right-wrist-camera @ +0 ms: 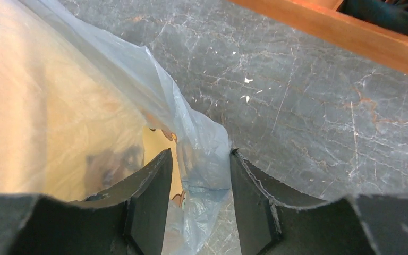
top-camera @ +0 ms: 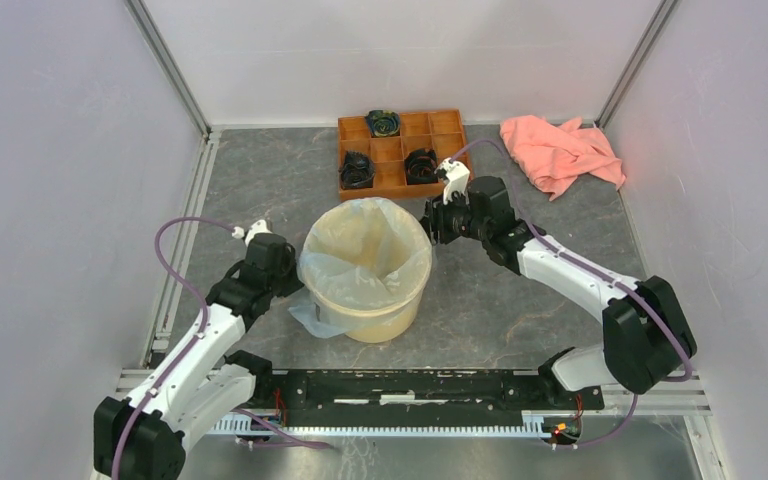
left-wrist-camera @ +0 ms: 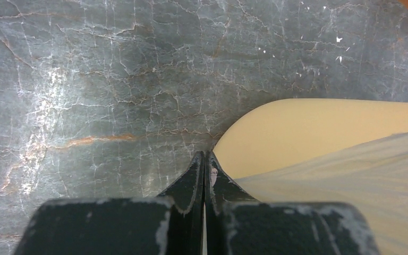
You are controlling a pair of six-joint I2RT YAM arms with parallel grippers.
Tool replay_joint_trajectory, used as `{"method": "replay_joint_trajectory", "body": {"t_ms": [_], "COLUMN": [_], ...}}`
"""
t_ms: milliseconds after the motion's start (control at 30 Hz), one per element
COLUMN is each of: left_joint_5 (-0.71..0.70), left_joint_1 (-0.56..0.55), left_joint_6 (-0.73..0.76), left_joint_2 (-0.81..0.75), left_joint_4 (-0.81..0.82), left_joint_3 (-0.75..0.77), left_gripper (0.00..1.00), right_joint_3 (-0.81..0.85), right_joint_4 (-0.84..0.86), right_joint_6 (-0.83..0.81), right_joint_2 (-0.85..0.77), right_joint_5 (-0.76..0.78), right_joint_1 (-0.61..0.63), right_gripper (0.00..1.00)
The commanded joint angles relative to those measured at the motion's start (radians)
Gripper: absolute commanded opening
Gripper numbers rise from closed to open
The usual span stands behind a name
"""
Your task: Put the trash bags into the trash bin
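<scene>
Right fingers (right-wrist-camera: pixel 147 187) half-open, straddling the trash bag (right-wrist-camera: pixel 204 139).

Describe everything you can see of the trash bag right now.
The trash bag is thin, translucent, pale blue-grey crinkled film. It lines the yellow trash bin, mouth open and draped over the rim, a loose flap hanging outside on the left arm's side. A fold at the rim stands between the right gripper's open jaws. The left gripper, jaws shut, sits at its edge; whether it pinches film is unclear.

Thin crinkly plastic bag (top-camera: pixel 332 262); matt bucket (top-camera: pixel 388 326), probably plastic.
</scene>
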Motion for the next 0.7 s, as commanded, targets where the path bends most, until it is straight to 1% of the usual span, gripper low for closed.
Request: {"method": "replay_joint_trajectory", "body": {"t_ms": [0, 133, 233, 300, 333, 367, 433, 467, 500, 533, 567, 667], "left_joint_5": [-0.015, -0.037, -0.007, 0.02, 0.031, 0.034, 0.047, 0.059, 0.079, 0.099, 0.121, 0.207], "left_joint_1": [-0.001, -0.001, -0.001, 0.0, -0.001, -0.001, -0.001, 0.0, 0.0, -0.001, -0.001, -0.001], "left_joint_6": [-0.029, 0.004, 0.032, 0.04, 0.043, 0.041, 0.03, 0.018, 0.01, -0.003, -0.017, -0.053], "left_joint_2": [0.003, 0.005, -0.003, -0.016, -0.023, -0.033, -0.054, -0.064, -0.072, -0.075, -0.073, -0.034], "left_joint_4": [0.002, -0.058, -0.106, -0.138, -0.157, -0.176, -0.198, -0.194, -0.17, -0.143, -0.114, 0.001], "left_joint_3": [0.02, 0.077, 0.138, 0.168, 0.182, 0.193, 0.198, 0.19, 0.175, 0.154, 0.131, 0.061], "left_gripper": [0.02, 0.02, 0.02, 0.02, 0.06, 0.12, 0.27, 0.33, 0.37, 0.38, 0.38, 0.37], "right_joint_3": [0.017, -0.082, -0.136, -0.142, -0.145, -0.15, -0.168, -0.181, -0.191, -0.205, -0.222, -0.258], "right_joint_4": [0.031, 0.04, 0.003, -0.045, -0.064, -0.093, -0.119, -0.13, -0.14, -0.145, -0.139, -0.102], "right_joint_6": [-0.019, -0.05, -0.088, -0.124, -0.144, -0.16, -0.175, -0.176, -0.172, -0.164, -0.155, -0.124], "right_joint_2": [0.009, 0.003, -0.03, -0.059, -0.081, -0.103, -0.152, -0.169, -0.193, -0.214, -0.239, -0.314], "right_joint_5": [0.037, 0.107, 0.163, 0.199, 0.216, 0.239, 0.28, 0.29, 0.29, 0.272, 0.246, 0.199], "right_joint_1": [-0.011, -0.012, -0.012, -0.012, -0.011, -0.012, -0.012, -0.013, -0.012, -0.011, -0.01, 0.032], "right_gripper": [0.5, 0.51, 0.52, 0.53, 0.53, 0.54, 0.59, 0.6, 0.65, 0.73, 0.79, 0.89]}}
